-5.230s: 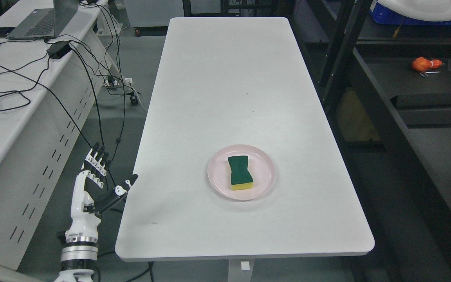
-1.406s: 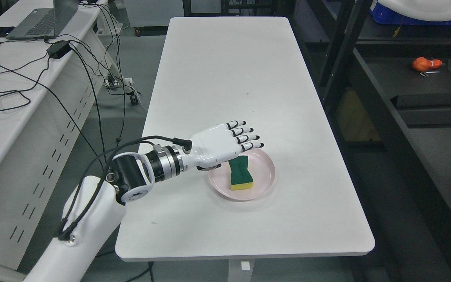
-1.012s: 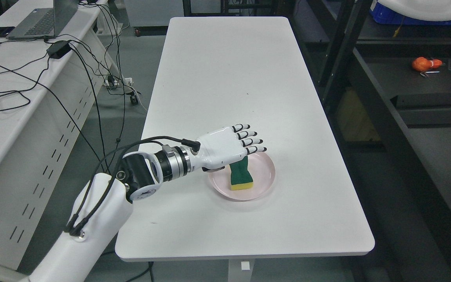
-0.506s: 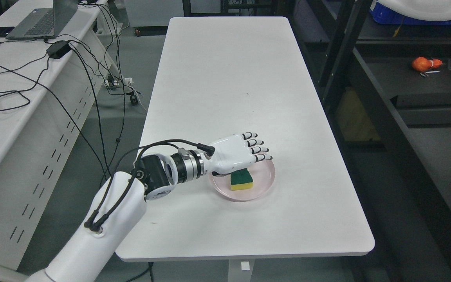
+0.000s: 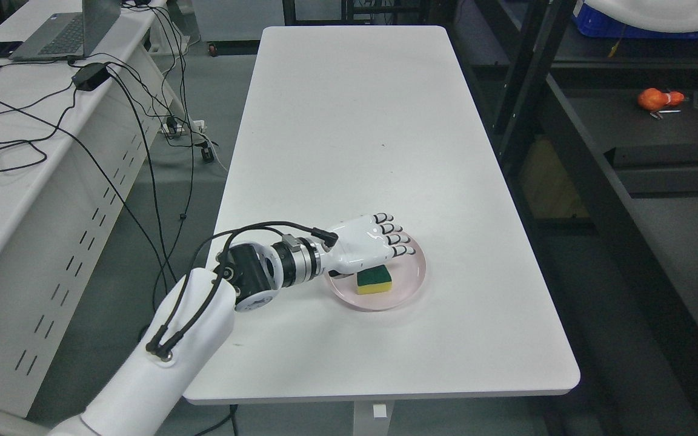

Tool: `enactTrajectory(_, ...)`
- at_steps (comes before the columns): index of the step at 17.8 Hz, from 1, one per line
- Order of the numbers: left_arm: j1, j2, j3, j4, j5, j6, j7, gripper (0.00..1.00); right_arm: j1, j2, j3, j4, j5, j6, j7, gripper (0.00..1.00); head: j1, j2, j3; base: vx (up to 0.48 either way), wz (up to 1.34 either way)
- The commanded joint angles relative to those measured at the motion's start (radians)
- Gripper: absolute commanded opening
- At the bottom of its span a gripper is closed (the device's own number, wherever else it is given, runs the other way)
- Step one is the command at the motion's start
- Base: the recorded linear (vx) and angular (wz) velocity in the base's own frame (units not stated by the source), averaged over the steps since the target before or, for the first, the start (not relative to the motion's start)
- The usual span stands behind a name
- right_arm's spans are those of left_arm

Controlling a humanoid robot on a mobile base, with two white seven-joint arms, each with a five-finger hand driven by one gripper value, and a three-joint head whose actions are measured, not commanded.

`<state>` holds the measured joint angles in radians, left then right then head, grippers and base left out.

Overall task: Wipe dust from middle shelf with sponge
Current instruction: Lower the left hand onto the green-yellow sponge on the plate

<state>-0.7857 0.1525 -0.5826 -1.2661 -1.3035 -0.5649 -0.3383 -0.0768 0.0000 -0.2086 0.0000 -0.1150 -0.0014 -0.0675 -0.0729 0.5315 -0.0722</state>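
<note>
Green-topped and yellow underneath, the sponge (image 5: 374,279) lies on the pink plate (image 5: 406,284) near the front of the white table (image 5: 355,121), and only its near end shows, since the left hand (image 5: 366,248) covers the rest. That hand lies palm down over the sponge with its fingers (image 5: 392,238) side by side and bent a little at the tips; whether they or the thumb, which is hidden beneath the palm, actually grip the sponge cannot be told from this angle. The left arm comes in from the lower left, a black cable looping over its wrist, and its shoulder end is cut off by the picture's bottom edge. The plate's upper-left rim is hidden under the hand. To the left stands a white desk (image 5: 3,181) with a laptop (image 5: 64,30), partly cropped, and tangled black cables (image 5: 143,121) running to the floor. To the right, dark metal shelving (image 5: 628,151) fades into shadow; on one shelf lies a small orange object (image 5: 658,99), too small to identify.
</note>
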Motion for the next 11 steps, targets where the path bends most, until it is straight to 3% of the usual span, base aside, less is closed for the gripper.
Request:
enactTrajectory(1,-0.001,-0.045,-0.006,0.051,0.003,0.033,0.001,0.98,-0.001,-0.017,0.000,-0.017,0.000,0.072,-0.005,1.00,0.0000,0.000,0.000,0.000,0.00)
enactTrajectory(11,-0.003,-0.051,-0.062,0.068,0.035,0.022,-0.008,0.96,0.000,-0.017,0.000,-0.017,0.000,0.072,-0.006,1.00,0.0000,0.000,0.000,0.000,0.00)
